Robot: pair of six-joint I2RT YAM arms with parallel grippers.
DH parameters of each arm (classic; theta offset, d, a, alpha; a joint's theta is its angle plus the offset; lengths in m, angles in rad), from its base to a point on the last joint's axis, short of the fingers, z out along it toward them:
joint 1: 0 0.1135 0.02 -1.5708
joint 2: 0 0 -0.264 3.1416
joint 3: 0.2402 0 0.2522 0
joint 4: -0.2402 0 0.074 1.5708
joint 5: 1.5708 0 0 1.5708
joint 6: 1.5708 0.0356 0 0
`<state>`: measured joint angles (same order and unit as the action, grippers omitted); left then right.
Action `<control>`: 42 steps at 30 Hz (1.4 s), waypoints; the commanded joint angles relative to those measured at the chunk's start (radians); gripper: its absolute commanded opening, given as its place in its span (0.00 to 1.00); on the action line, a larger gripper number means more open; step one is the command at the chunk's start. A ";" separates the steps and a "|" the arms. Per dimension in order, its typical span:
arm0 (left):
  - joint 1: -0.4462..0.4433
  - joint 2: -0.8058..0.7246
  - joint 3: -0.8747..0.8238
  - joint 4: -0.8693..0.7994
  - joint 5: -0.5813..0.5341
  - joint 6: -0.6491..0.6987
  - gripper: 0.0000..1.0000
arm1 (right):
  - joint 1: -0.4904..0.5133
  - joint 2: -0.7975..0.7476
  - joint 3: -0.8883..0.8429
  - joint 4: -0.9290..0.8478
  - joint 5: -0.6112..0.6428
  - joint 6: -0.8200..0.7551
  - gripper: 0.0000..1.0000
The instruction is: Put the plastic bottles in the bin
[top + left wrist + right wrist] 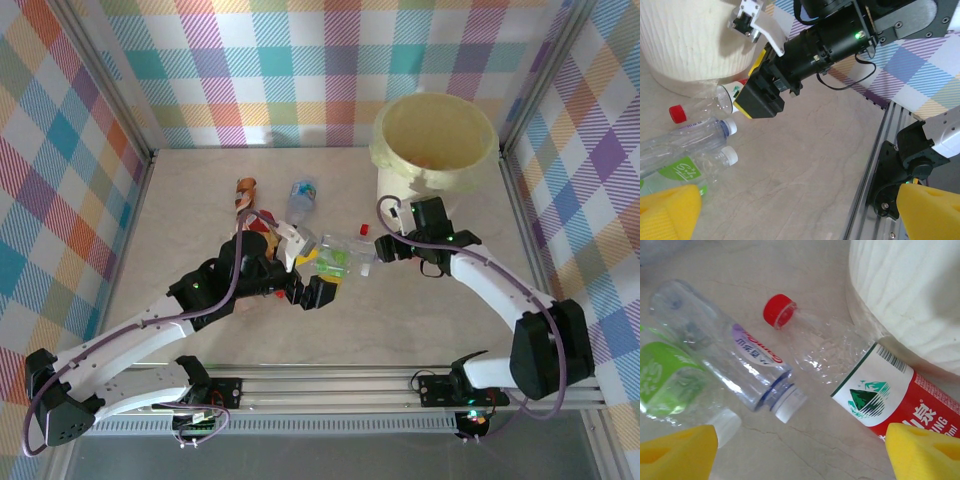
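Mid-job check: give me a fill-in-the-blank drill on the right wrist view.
The crushed clear plastic bottle with the red-and-white label has a ___ cap.
The clear bottle with the purple label has a ___ cap.
The right end effector has nothing between its yellow fingertips, so it is ___.
Missing words: red; white; open.

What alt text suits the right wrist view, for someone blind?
Three plastic bottles lie on a pale table beside the ribbed cream bin; the right gripper hovers over them, yellow fingers apart, holding nothing.
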<state>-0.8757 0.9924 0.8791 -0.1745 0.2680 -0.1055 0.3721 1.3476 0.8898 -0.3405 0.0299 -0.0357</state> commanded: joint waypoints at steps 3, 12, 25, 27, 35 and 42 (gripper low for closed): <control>-0.006 -0.013 -0.018 0.045 -0.012 -0.015 1.00 | -0.010 0.038 -0.013 0.080 0.084 -0.018 0.89; -0.007 -0.020 -0.029 0.047 -0.015 -0.022 1.00 | -0.044 0.119 -0.009 0.120 0.085 -0.032 0.93; -0.006 -0.024 -0.036 0.042 -0.020 -0.022 1.00 | -0.090 0.222 0.012 0.123 0.091 -0.049 0.95; -0.006 -0.025 -0.039 0.042 -0.019 -0.022 1.00 | -0.090 0.234 0.013 0.123 0.090 -0.043 0.95; -0.006 -0.048 -0.056 0.048 -0.030 -0.023 1.00 | -0.082 0.153 -0.038 0.085 0.035 0.014 0.86; -0.006 -0.032 -0.053 0.058 -0.017 -0.023 1.00 | -0.055 0.047 -0.076 0.090 0.001 0.010 0.84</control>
<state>-0.8757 0.9607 0.8299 -0.1509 0.2455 -0.1169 0.3092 1.4254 0.8230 -0.2359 0.0692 -0.0380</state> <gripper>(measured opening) 0.997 0.840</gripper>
